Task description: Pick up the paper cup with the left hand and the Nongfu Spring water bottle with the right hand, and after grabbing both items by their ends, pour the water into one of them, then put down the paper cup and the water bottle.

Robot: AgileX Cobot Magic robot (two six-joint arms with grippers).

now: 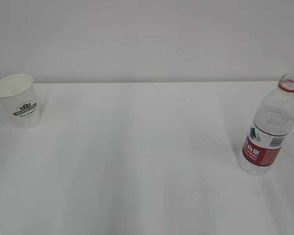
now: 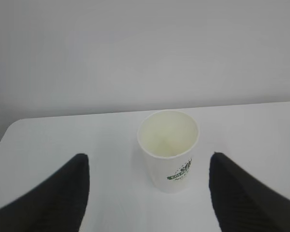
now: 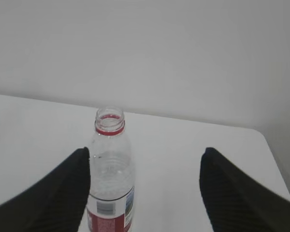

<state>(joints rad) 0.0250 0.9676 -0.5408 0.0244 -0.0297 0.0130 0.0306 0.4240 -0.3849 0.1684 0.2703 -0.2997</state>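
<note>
Exterior view: paper cup (image 1: 19, 100) upright far left on table (image 1: 147, 171), Nongfu Spring water bottle (image 1: 270, 128) upright far right, uncapped, well apart, so I judge one item staged per arm. Left gripper (image 2: 147, 166) spread wide, cup between fingers, untouched. Right gripper (image 3: 145, 162) spread wide, bottle beside left finger (image 3: 63, 193), off-centre. Nothing else on table, no obstruction.

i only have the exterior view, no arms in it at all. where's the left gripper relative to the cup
Observer: The left gripper is open, and the paper cup stands upright ahead of it, centred between the fingers, untouched.
Operator: and the right one
Observer: The right gripper is open too; the Nongfu Spring water bottle sits close to its left finger, off centre.
Operator: anything in the cup
Observer: The left wrist view shows its cream inside with no visible liquid.
</note>
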